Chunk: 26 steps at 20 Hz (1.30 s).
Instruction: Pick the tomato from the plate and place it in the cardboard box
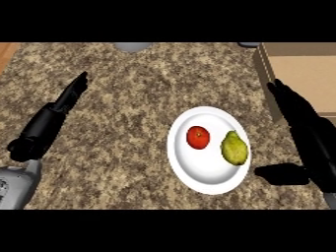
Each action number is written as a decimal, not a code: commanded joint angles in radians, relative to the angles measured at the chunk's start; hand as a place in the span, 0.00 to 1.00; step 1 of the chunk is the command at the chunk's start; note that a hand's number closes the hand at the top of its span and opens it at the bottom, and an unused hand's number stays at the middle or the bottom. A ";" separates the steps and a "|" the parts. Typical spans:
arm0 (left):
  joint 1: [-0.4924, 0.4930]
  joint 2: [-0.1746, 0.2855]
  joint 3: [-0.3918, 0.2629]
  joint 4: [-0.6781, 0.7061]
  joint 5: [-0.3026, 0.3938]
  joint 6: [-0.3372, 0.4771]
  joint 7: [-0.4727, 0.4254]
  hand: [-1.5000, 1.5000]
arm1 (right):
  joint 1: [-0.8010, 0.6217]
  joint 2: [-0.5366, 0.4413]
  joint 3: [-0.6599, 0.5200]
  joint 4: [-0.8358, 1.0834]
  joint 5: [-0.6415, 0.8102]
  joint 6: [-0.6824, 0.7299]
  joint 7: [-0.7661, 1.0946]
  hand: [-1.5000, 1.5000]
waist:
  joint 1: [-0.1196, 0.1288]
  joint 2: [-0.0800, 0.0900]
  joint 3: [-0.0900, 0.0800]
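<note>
On plate (199, 183), mid-counter (127, 98): tomato (198, 137), left half of plate, just beside yellow-green pear (234, 148) (neither touched by a hand); not yet lifted. Btwn plate and cardboard box (309, 74): R hand (312, 138), released, fingers straight, pointing to far edge, tips at box's left wall; thumb out sideways, near plate rim, apart from it. Far L on counter: L hand (50, 120), released, fingers straight, grasping nothing, well apart from plate. Top R: box, open-topped.

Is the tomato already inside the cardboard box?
No: the tomato lies on the white plate next to a yellow-green pear, apart from the cardboard box.
</note>
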<state>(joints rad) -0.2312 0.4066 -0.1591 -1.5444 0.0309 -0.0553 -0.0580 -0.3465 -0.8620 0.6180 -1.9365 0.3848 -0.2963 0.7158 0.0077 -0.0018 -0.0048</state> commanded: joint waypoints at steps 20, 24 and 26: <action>-0.024 0.005 0.053 0.035 -0.004 -0.051 -0.017 0.50 | -0.479 0.625 0.194 0.408 -0.051 0.533 0.662 0.00 | 0.007 0.000 0.003; 0.044 -0.020 0.037 0.017 -0.022 -0.037 -0.047 0.50 | -0.449 0.642 0.210 0.436 -0.008 0.544 0.666 0.00 | -0.003 -0.003 0.004; 0.036 -0.005 0.051 -0.003 -0.016 -0.052 -0.037 0.50 | -0.443 0.659 0.220 0.536 0.054 0.508 0.592 0.00 | 0.002 0.000 0.004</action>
<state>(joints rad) -0.2019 0.3851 -0.1287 -1.5343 0.0065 -0.0883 -0.0944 -0.7830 -0.2571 0.8195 -1.4711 0.3827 0.1829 1.1547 0.0121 -0.0017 -0.0013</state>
